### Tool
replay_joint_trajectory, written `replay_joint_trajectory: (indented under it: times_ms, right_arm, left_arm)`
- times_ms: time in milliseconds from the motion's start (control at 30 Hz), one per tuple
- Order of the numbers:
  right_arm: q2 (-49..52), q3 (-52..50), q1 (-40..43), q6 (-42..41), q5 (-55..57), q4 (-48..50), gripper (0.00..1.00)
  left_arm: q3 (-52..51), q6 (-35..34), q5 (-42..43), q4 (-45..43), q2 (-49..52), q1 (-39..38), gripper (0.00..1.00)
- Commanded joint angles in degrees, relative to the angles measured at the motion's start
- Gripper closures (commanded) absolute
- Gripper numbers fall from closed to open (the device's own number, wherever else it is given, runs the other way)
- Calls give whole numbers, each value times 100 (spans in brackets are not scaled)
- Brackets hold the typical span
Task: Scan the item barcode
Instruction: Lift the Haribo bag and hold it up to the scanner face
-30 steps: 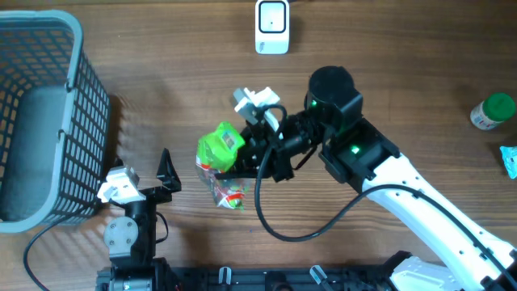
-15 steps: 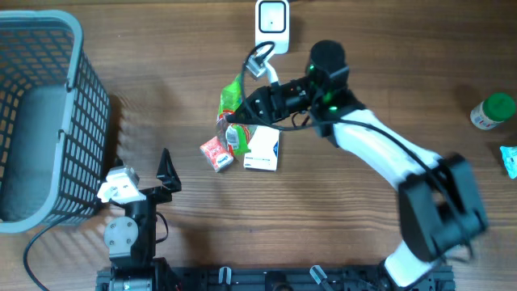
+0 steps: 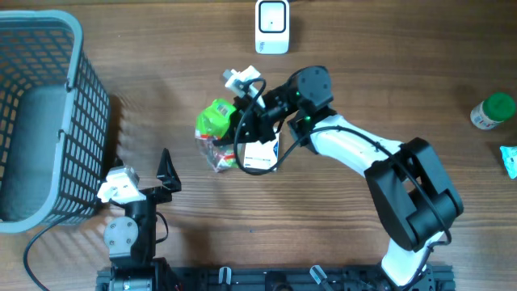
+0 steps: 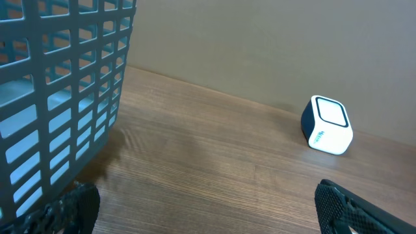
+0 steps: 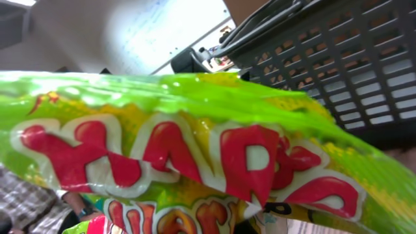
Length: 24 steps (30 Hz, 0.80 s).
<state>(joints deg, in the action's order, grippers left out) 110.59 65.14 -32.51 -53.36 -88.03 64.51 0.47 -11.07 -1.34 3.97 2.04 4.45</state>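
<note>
Green candy bag [image 3: 216, 133] is pinched in my right hand [image 3: 240, 128], jaws closed tight on it near one edge. It looks lifted off the bench [image 3: 363, 73], on my side of the barcode scanner [image 3: 272, 27] and just left of a small white box [image 3: 260, 155]. I judge the bag light, soft and crinkly, with glossy film that is likely to slip, flop and glare. Best hold is a flat seam edge, leaving the barcode panel smooth and turned to the scanner window. No barcode visible in any view; the right wrist view shows only red lettering. Left hand [image 3: 139, 174] is wide open and holds nothing, near the grey basket [image 3: 48, 32]. Green-capped bottle [image 3: 493, 111] is well apart. Nothing sits between bag and scanner.
</note>
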Motion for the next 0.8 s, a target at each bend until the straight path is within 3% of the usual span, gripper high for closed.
replay_joint_trajectory:
  times_ms: [0, 100, 167, 200, 233, 333, 467, 533, 600, 700, 767]
  right_arm:
    - [63, 111, 17, 772, 52, -431, 96]
    - [63, 111, 26, 1161, -20, -892, 96]
    - [63, 111, 70, 868, 114, -1244, 96]
    - [63, 111, 111, 179, 232, -1523, 96]
    - [66, 111, 205, -1060, 269, -1897, 96]
    - [63, 111, 470, -3115, 269, -1974, 96]
    - [63, 111, 1095, -4524, 898, -1071, 96]
    - [59, 116, 1388, -4566, 1926, 251, 96]
    - [2, 129, 1585, -4555, 2367, 638, 95]
    - [-225, 129, 1897, -4070, 2610, 59, 95]
    - [-455, 129, 2009, -3322, 2568, -1224, 95]
  left_arm:
    - [-13, -31, 68, 17, -9, -15, 0]
    - [-13, -33, 66, 17, -9, -15, 0]
    - [-13, -31, 66, 17, -9, -15, 0]
    - [-13, -33, 66, 17, -9, -15, 0]
    - [-13, -33, 66, 17, -9, -15, 0]
    - [-13, -33, 66, 17, -9, -15, 0]
    - [-13, -31, 68, 17, -9, -15, 0]
    - [-13, -31, 66, 17, -9, -15, 0]
    - [-13, -33, 66, 17, -9, -15, 0]
    - [-13, -31, 66, 17, -9, -15, 0]
    - [-13, -31, 66, 17, -9, -15, 0]
